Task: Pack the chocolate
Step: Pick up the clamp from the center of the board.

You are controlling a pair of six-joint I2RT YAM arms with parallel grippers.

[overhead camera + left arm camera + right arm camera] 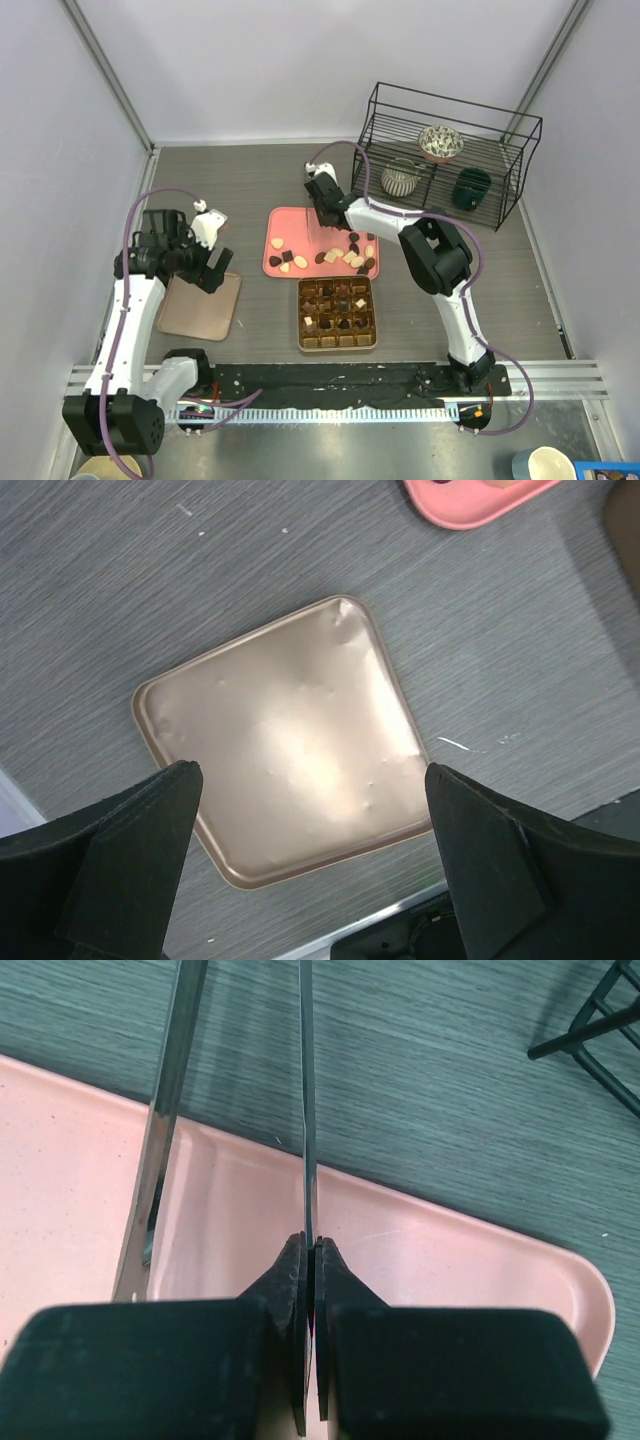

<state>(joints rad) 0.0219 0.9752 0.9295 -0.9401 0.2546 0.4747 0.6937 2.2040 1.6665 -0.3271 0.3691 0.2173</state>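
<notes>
Right gripper (310,1250) holds tweezers (307,1110) over a pink tray (290,225).
Its fingers are clamped on the thin metal tool above the tray's bare part. The chocolate (345,257) lies along the tray's near edge, with more in the box (300,315) beside it. The left gripper (310,772) hangs wide open over a lid (195,310). Best to straddle one piece squarely and squeeze gently.

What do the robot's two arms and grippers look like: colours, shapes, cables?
The left arm and right arm have white links and black joints, each with a purple cable alongside. The left gripper and right gripper have black blocky fingers.
</notes>
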